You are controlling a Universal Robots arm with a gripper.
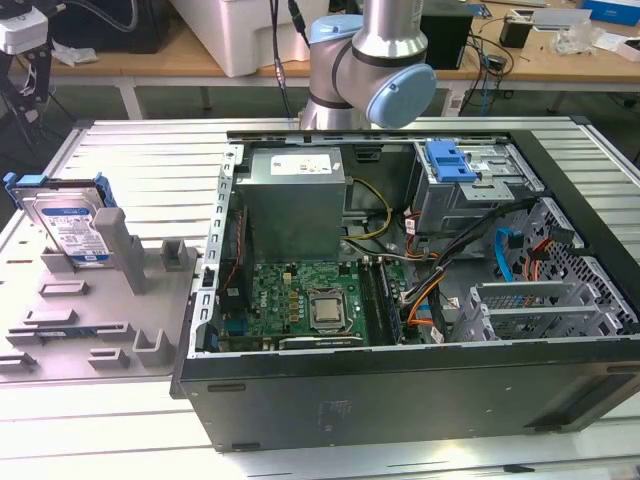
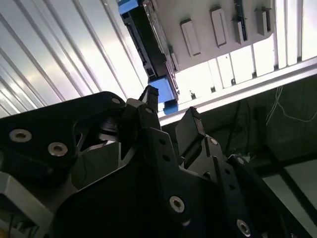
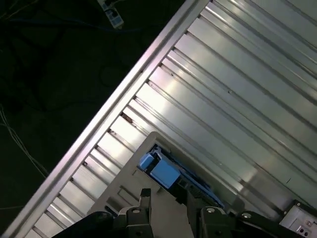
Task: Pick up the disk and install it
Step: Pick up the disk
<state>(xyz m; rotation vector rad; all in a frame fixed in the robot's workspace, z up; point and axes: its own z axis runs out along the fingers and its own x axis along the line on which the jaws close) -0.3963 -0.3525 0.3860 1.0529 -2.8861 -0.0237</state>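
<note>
Plainly the disk (image 1: 70,225) is not yet picked up: it stands on edge in a grey holder (image 1: 125,265) on the slatted worktop (image 1: 140,150), just ahead of the tool (image 2: 170,105). In the second wrist view a corner of its blue carrier rail (image 2: 166,96) shows in the gap between the fingertips. The two black fingers (image 2: 190,124) stand apart with nothing between them, so I judge the tool open and empty. The main risk, as I see it, is a skewed approach. One finger could strike the upright disk, tip it in its slot, or close on the plastic rail instead of the metal body and get a weak hold. The holder sits near the worktop's edge, so a disk knocked loose might go over. Well apart from the tool lies the open computer case (image 1: 400,395), where loose cables (image 1: 455,270) beside the blue-handled drive cage (image 1: 470,180) could snag a carried disk.
</note>
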